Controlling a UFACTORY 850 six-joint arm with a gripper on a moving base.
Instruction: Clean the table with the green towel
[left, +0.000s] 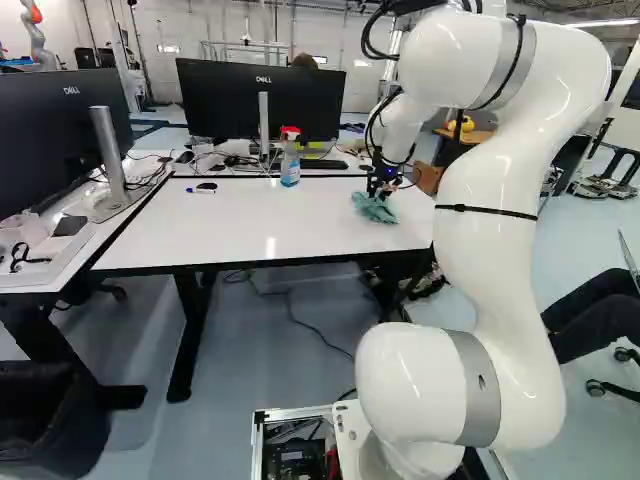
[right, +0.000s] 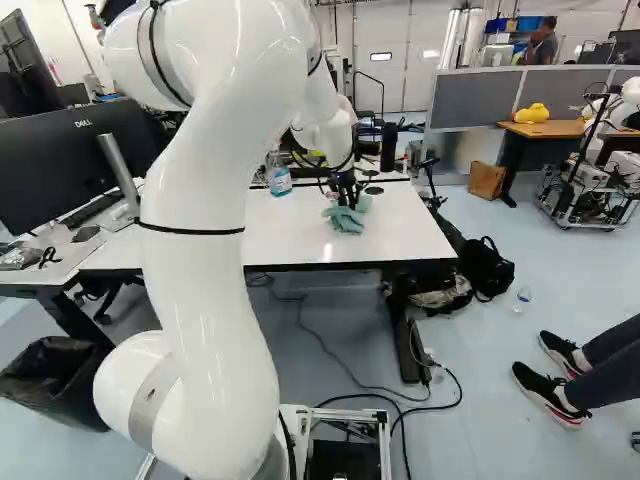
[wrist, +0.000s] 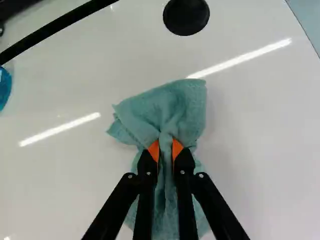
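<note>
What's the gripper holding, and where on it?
The gripper holds the green towel, pinched in a bunched fold near its middle, cloth spreading out on both sides of the grip.

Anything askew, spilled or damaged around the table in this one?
Nothing stands out. The towel is bunched between the jaws, normal for wiping; the spray bottle stands upright. A pen lies loose on the table, and I see no spill.

A glossy pale blue-grey floor (right: 500, 340) ran back toward a white panelled wall (right: 400, 35), a bright ceiling strip light (left: 602, 22) shone, and grey partition panels (right: 475, 97) stood behind a wood-topped table (right: 540, 129) at the right base view's right.
</note>
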